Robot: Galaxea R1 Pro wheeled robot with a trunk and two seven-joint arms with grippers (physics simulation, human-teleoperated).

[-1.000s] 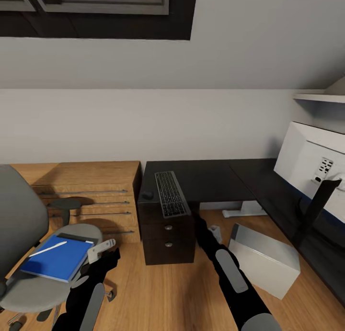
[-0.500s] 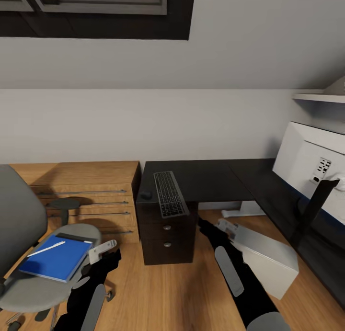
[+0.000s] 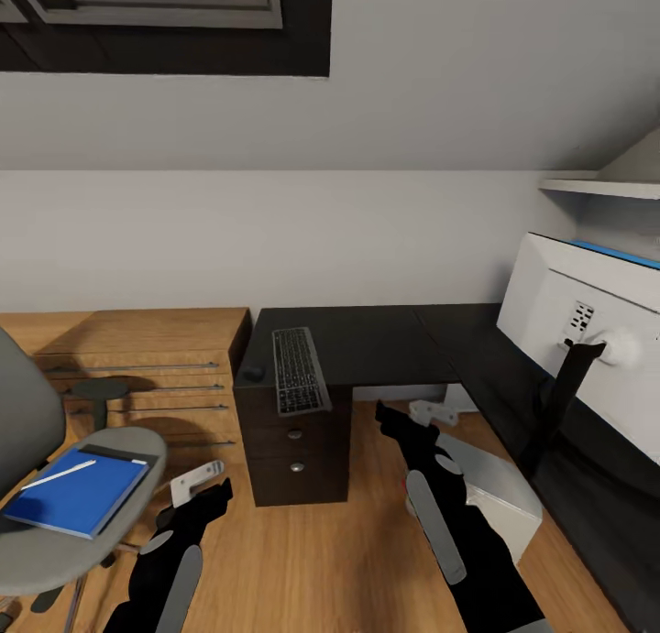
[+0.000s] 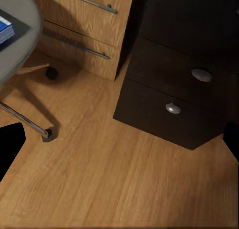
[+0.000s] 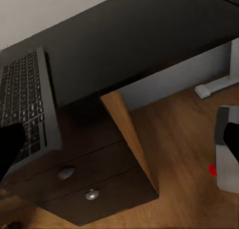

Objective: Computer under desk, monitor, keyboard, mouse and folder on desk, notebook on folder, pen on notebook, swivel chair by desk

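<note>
The black desk (image 3: 385, 344) carries the keyboard (image 3: 298, 370) near its left end, with the small black mouse (image 3: 250, 374) beside it. The monitor (image 3: 587, 321) stands on the desk's right wing, white back toward me. The grey computer (image 3: 490, 491) sits on the floor by the desk. At the left, the swivel chair (image 3: 55, 546) holds the blue folder (image 3: 78, 494), the pen (image 3: 57, 474) on top of it, and a dark notebook edge (image 3: 124, 452) behind. My left gripper (image 3: 197, 480) is open beside the chair seat. My right gripper (image 3: 431, 411) is open, to the right of the desk drawers (image 5: 74, 181).
An oak drawer chest (image 3: 137, 376) stands left of the desk, behind the chair. The chair's chrome base (image 4: 30, 124) spreads over the wood floor (image 3: 312, 560). A white shelf (image 3: 596, 186) hangs above the monitor under the sloped ceiling.
The head view has swung right, so everything has slid left in the picture. My right gripper has risen and moved further forward, toward the desk's underside. The left arm has barely moved.
</note>
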